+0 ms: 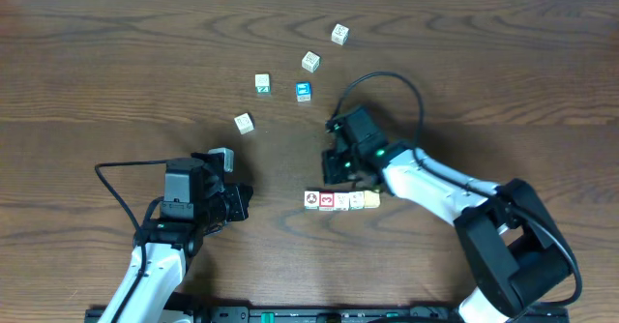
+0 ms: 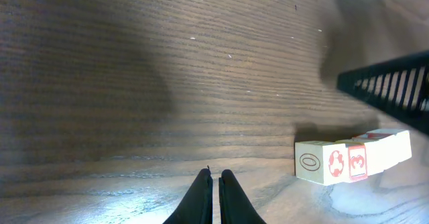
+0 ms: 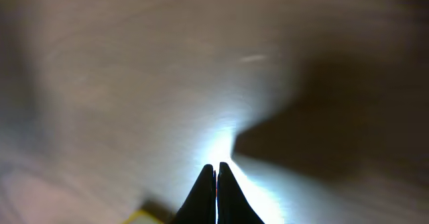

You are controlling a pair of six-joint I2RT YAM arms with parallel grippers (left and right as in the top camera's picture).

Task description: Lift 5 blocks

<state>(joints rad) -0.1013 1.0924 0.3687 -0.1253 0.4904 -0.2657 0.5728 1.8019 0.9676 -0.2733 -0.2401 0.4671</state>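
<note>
Looks like the row of five tiny pale wooden cubes (image 1: 340,200) is lined up, not lifted yet. The left gripper (image 2: 216,177) and right gripper (image 3: 216,168) are pinched closed, empty. Next they'd need to squeeze its ends, I reckon.

The right wrist view is smeared: the tabletop (image 3: 134,70) shows no grain, and a yellow corner (image 3: 142,217) at the bottom edge is cut off, perhaps a block. In the left wrist view the row of blocks (image 2: 335,162) lies at the lower right, its cubes side by side. From overhead the marks on the scattered cubes (image 1: 309,61) are too small to read.
</note>
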